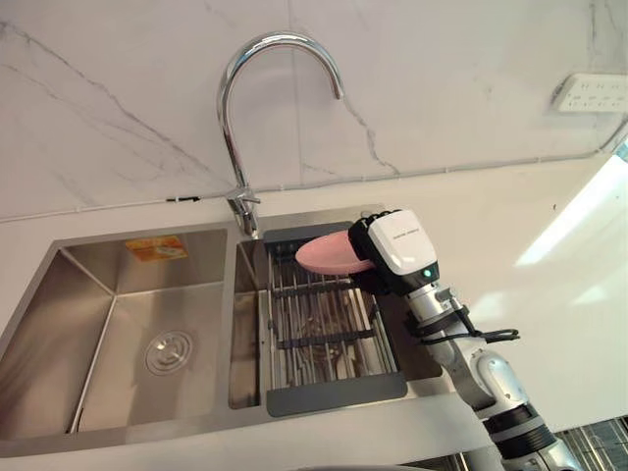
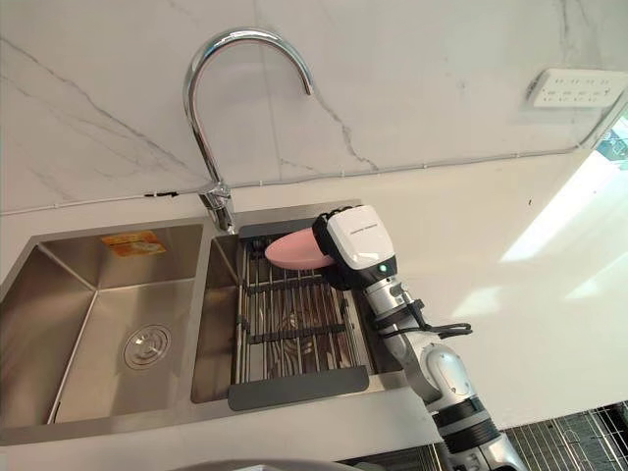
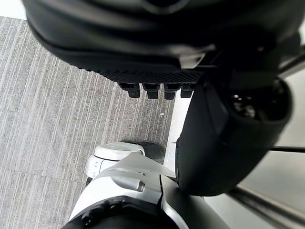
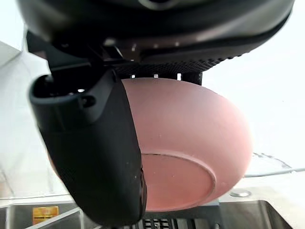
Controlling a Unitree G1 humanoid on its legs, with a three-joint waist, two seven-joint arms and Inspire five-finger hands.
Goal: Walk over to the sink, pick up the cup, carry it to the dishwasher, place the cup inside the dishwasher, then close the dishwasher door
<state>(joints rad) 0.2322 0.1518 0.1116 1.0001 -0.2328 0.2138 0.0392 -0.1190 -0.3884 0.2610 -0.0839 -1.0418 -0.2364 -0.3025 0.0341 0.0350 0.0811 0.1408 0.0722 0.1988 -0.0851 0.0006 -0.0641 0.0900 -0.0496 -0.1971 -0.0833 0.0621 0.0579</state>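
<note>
1. step in hand: the pick-up at the sink; the right hand [image 1: 396, 250] is clamped on the smooth pale pink bowl-shaped cup [image 1: 327, 255], its thumb curled across the cup's side
2. the cup appears lifted off the dark-framed wire drying rack [image 1: 329, 339] just below the hand, in the stainless steel double sink [image 1: 59, 392]
3. the left hand [image 3: 152, 47] hangs above the grey striped floor [image 3: 47, 119]
4. next, as i judge it: hold the grip firm, draw the cup back clear of the sink, then turn and walk to the dishwasher

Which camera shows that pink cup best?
The right wrist view: the pink cup shows close, base and wall, gripped by the right hand. The eye views show one end poking from the hand.
</note>
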